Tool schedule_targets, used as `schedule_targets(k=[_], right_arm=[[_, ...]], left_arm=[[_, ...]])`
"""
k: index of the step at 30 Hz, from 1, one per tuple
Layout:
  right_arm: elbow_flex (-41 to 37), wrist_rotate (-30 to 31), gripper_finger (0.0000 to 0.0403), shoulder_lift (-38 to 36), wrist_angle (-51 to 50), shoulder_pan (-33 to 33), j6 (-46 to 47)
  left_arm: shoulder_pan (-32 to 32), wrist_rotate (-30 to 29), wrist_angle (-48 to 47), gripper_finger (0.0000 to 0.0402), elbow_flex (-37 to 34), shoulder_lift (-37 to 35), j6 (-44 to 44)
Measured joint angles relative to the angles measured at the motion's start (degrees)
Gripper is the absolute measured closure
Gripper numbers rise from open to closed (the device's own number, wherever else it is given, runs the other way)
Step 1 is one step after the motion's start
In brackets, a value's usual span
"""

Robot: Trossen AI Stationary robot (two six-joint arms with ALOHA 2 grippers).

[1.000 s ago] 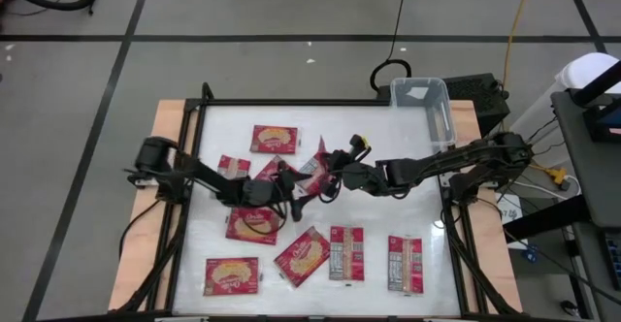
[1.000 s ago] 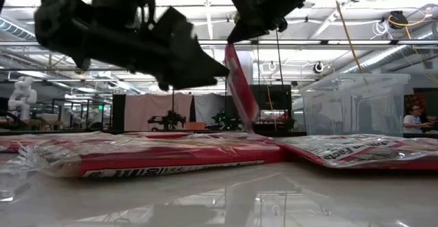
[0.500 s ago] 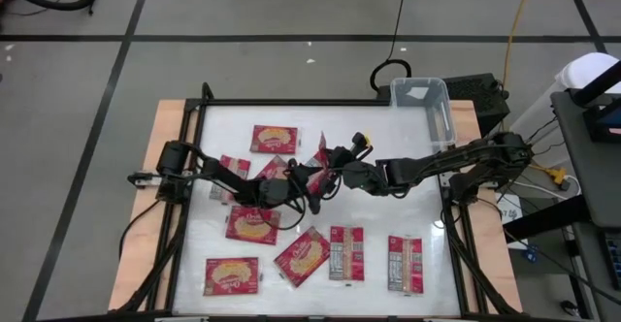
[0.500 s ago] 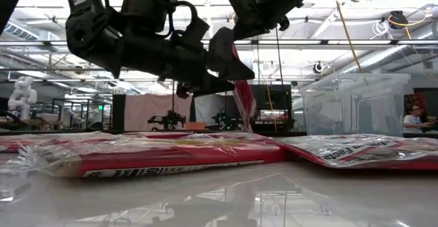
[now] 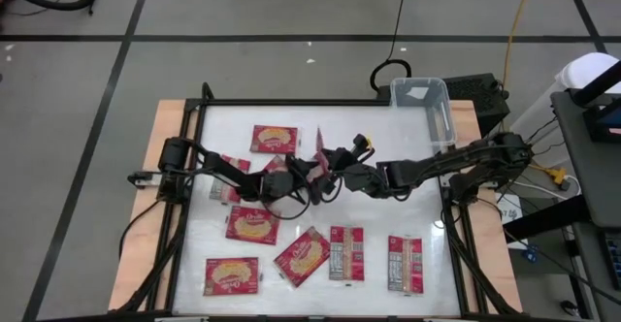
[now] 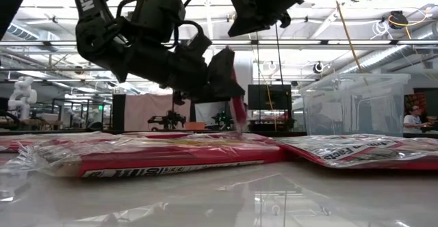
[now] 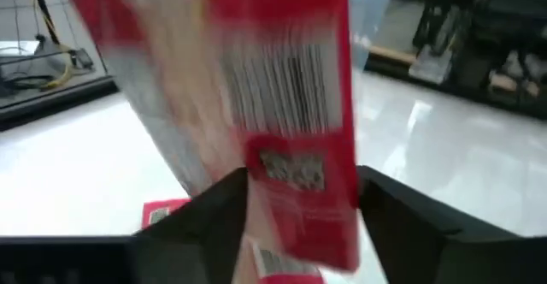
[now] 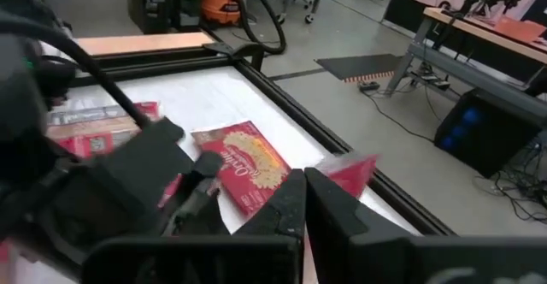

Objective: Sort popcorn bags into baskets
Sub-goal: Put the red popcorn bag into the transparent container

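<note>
One red popcorn bag hangs upright over the table's middle, with my right gripper shut on its top. My left gripper is open and reaches in level from the table's left. Its two fingers stand on either side of the hanging bag's lower part, whose barcode face is toward the left wrist camera. Several more popcorn bags lie flat on the white table, among them ones at the far middle and near left. The clear basket stands at the far right corner. My left gripper has a finger close beside each side edge of the bag's lower part, but I cannot tell whether either finger touches it. My right gripper pinches the bag's top end between its two fingers, and a red corner sticks out beside them. The fingers come roughly level from the table's right. The bag hangs below them, nearly upright.
Flat bags lie under and around both grippers. A black frame edges the table. The stretch between the hanging bag and the basket is bare white table.
My left gripper has gone toward the table's right and a little down, up to the hanging bag, so its fingers now stand on either side of the bag's lower part. The bag has swung from tilted to nearly upright.
</note>
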Motion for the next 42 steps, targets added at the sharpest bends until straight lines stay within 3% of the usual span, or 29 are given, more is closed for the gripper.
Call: schedule_targets(k=[9, 15, 19, 24, 31, 34, 38, 42], right_arm=[[0.0, -0.2, 0.0403, 0.0, -4.8, 1.9, 1.1], [0.0, -4.4, 0.0402, -0.6, -9.1, 2.0, 1.6], [0.1, -6.6, 0.0384, -2.9, -17.1, 2.0, 3.7], [0.1, -10.1, 0.0322, -6.9, -25.9, 2.8, 5.8], [0.1, -16.8, 0.0211, -13.4, -27.4, 1.0, -1.7], [0.1, -24.8, 0.0177, -12.7, -26.6, -1.7, -0.8], [0.1, -26.4, 0.016, -9.3, -28.9, -2.9, -3.1], [0.1, -28.4, 0.0167, -5.4, -30.0, -4.6, -4.9]], left_arm=[[-0.1, 0.1, -10.9, 0.0387, 0.0, -4.5, 8.1], [-0.1, 0.3, -16.8, 0.0397, 0.0, -7.9, 15.1], [0.7, 2.1, -19.5, 0.0398, 0.0, -8.5, 16.3], [0.9, 6.0, -19.8, 0.0399, 0.0, -8.5, 16.2], [0.5, 7.5, -20.0, 0.04, 0.0, -8.5, 18.6], [0.7, 8.4, -19.9, 0.04, 0.0, -8.5, 18.6], [0.6, 8.8, -20.0, 0.04, 0.0, -8.5, 18.6], [0.6, 9.1, -20.3, 0.04, 0.0, -8.5, 18.7]])
